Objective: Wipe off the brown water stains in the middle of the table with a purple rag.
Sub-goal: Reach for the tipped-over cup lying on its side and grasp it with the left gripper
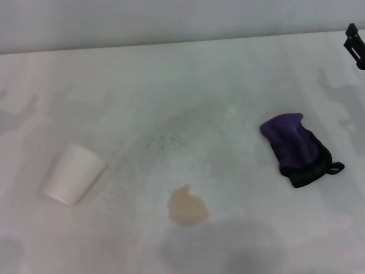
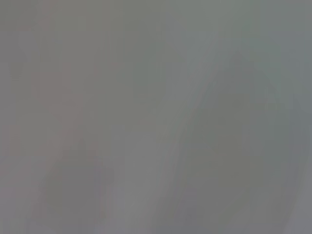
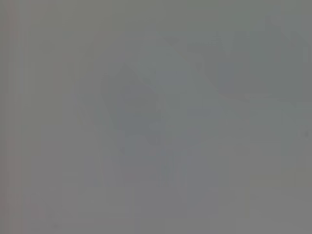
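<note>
We are seeing the purple rag (image 1: pixel 297 149) lying bunched on the right side of the desk (image 1: pixel 188 91), its long axis running diagonally from the far purple end to the near black-edged end with the small loop. The brown water stains (image 1: pixel 187 206) are sitting near the middle front of the desk, well apart from the rag, toward the robot's left of it. A white cup (image 1: pixel 73 174) is lying tipped on its side at the left, apart from the stain. Only a dark bit of the right end effector (image 1: pixel 355 41) is poking in at the far right edge, beyond the rag; we cannot tell whether it is wide or narrow. The left end effector is not showing anywhere. We are judging the right arm the nearer one for picking up the rag, which is lying nearer the robot and slightly left of it. Nothing is gripped yet, wiping not started. The head view is giving the whole layout; both wrist views are giving only flat grey with nothing readable
</note>
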Available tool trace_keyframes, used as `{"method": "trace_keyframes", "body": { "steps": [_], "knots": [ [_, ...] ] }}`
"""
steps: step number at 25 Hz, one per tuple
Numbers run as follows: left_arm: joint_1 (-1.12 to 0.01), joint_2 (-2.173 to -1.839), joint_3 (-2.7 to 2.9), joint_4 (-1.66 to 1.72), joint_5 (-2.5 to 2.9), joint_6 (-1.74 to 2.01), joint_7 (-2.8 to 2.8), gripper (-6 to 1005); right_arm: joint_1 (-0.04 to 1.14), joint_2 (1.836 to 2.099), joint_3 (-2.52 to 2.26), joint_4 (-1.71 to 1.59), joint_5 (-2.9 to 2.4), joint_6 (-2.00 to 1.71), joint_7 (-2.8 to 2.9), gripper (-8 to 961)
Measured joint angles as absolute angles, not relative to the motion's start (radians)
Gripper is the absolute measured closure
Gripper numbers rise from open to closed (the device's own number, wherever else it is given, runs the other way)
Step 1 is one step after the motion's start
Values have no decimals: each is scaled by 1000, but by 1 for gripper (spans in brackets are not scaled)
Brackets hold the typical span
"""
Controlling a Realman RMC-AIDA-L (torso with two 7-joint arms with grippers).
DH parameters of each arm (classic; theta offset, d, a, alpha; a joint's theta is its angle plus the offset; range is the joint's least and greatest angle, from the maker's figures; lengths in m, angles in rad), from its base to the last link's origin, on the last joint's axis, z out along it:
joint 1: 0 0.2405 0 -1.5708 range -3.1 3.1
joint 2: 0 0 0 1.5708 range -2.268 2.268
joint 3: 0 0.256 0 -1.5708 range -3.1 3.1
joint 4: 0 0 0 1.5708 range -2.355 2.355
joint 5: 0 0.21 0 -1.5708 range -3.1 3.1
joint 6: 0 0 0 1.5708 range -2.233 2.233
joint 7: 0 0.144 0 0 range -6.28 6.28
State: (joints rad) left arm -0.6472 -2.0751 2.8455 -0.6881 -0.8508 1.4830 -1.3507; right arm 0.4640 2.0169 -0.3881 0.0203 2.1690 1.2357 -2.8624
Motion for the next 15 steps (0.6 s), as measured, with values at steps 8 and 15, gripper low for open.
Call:
{"method": "trace_keyframes", "body": {
  "steps": [8,15],
  "knots": [
    [-653,-2074,2846,-582,-899,1425,-1260,128,446,2013,-388,1,2170,1228,-2865,85],
    [-659,-2074,2846,-541,-903,1410,-1238,129,425,2015,-388,-23,2171,1235,-2861,86]
  ]
}}
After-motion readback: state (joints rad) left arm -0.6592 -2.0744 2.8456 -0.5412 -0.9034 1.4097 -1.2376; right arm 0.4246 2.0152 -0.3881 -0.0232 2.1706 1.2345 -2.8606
